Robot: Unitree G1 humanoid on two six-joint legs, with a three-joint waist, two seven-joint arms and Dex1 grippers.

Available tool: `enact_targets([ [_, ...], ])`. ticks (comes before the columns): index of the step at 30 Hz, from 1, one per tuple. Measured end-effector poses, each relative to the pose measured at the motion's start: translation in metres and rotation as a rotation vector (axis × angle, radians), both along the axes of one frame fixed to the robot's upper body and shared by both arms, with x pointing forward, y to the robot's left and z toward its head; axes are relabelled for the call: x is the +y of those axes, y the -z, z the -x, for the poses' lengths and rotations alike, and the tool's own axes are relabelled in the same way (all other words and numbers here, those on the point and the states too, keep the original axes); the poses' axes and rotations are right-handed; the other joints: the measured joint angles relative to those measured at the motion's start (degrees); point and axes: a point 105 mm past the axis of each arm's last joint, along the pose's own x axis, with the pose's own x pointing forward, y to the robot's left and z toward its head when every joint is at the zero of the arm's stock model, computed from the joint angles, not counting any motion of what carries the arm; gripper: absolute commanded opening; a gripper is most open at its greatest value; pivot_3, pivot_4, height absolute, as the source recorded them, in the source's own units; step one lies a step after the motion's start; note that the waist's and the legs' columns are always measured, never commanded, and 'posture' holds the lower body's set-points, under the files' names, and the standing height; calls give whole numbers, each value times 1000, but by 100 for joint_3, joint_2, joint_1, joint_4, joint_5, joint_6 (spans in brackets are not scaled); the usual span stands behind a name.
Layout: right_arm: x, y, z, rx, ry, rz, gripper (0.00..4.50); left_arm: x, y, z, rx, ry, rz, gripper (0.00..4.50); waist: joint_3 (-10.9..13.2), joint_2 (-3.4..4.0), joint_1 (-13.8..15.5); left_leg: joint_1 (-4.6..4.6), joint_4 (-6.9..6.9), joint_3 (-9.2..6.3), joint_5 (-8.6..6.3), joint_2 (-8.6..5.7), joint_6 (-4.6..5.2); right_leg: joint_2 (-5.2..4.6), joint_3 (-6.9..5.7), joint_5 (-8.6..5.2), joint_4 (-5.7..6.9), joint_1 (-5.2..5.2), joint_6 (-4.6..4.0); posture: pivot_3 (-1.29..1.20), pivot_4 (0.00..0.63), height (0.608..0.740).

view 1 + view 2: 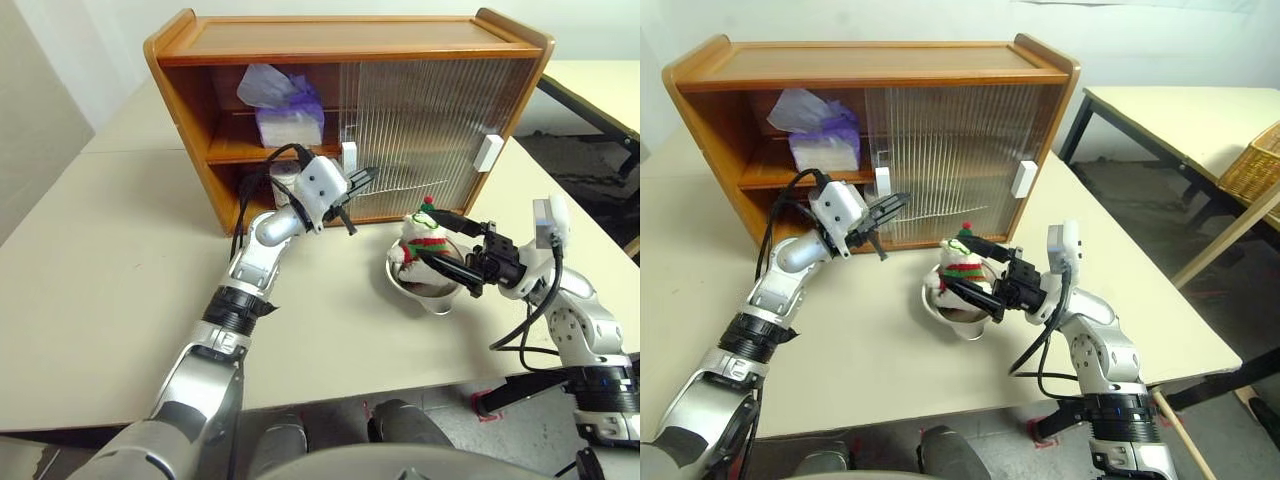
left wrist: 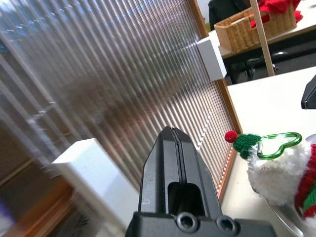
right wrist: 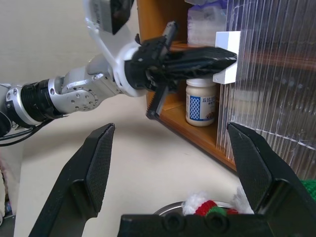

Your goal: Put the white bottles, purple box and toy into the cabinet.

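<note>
Beige tabletop (image 1: 120,300) holds the cabinet (image 1: 350,45), with the purple box (image 1: 288,112) on its upper shelf and a white bottle (image 3: 201,103) on the lower shelf. Left gripper (image 1: 367,180), fingers pressed together and empty, sits by the white door handle (image 1: 349,158). Right gripper (image 1: 452,248), spread wide, flanks the toy (image 1: 422,238) in the steel bowl (image 1: 425,290).

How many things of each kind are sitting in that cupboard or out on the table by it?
White jars: 1, the white bottle on the cabinet's lower shelf
Tissue packs: 1, the purple box on the upper shelf
Plush toys: 1, the toy in the bowl
Metal bowls: 1, the steel bowl on the table
Total: 4
</note>
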Motion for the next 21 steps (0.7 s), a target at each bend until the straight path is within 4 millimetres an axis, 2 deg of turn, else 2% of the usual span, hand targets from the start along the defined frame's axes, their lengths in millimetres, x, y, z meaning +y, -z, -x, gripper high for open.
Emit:
enact_targets([
  [8, 1, -1, 0, -3, 6, -2, 4500, -10, -5, -23, 37, -80, -6, 37, 0, 0, -18, 1, 3, 0, -3, -1, 6, 0, 0, -1, -12, 10, 20, -222, 0, 740],
  [14, 1, 0, 0, -1, 10, -3, 4500, -4, -4, -34, 87, -161, 32, 37, 0, 0, -47, 1, 2, 1, -4, -1, 6, 0, 0, 0, -13, 11, 21, -233, 0, 740],
  [21, 1, 0, 0, -5, 11, 0, 4500, 9, -3, -36, 92, -206, 24, 37, 1, 1, -175, 9, 4, 2, -2, -1, 6, 1, 0, -5, -13, 15, 53, -231, 0, 740],
])
